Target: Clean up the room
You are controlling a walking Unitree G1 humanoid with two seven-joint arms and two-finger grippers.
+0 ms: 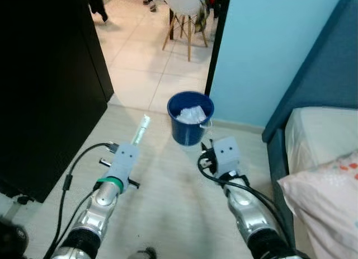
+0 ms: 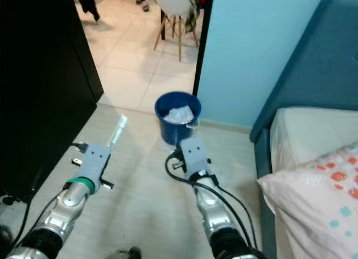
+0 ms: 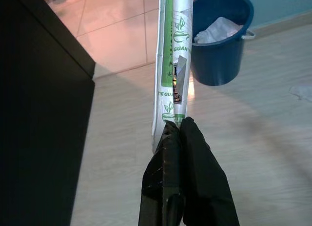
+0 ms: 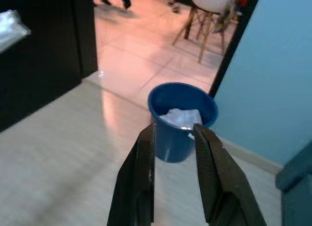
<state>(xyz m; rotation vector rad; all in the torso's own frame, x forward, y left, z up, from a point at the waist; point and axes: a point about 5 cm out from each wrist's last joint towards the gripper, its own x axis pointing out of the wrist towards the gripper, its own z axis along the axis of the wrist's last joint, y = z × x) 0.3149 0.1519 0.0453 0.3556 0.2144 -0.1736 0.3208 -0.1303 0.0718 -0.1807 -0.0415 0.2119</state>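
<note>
Left wrist view: black cabinet [image 3: 44, 113] flanks wrapper [image 3: 173, 65], blue bucket [image 3: 222, 38] beyond.

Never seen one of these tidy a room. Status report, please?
Left pincer shut on a green-and-white wrapper. Right pincer open, empty, aimed at the blue bucket. Bucket already holds white trash, floor path to it open.

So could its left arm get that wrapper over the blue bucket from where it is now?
Probably yes. The left pincer holds the wrapper pointing toward the bucket, with bare floor between them, though it may need to step nearer.
</note>
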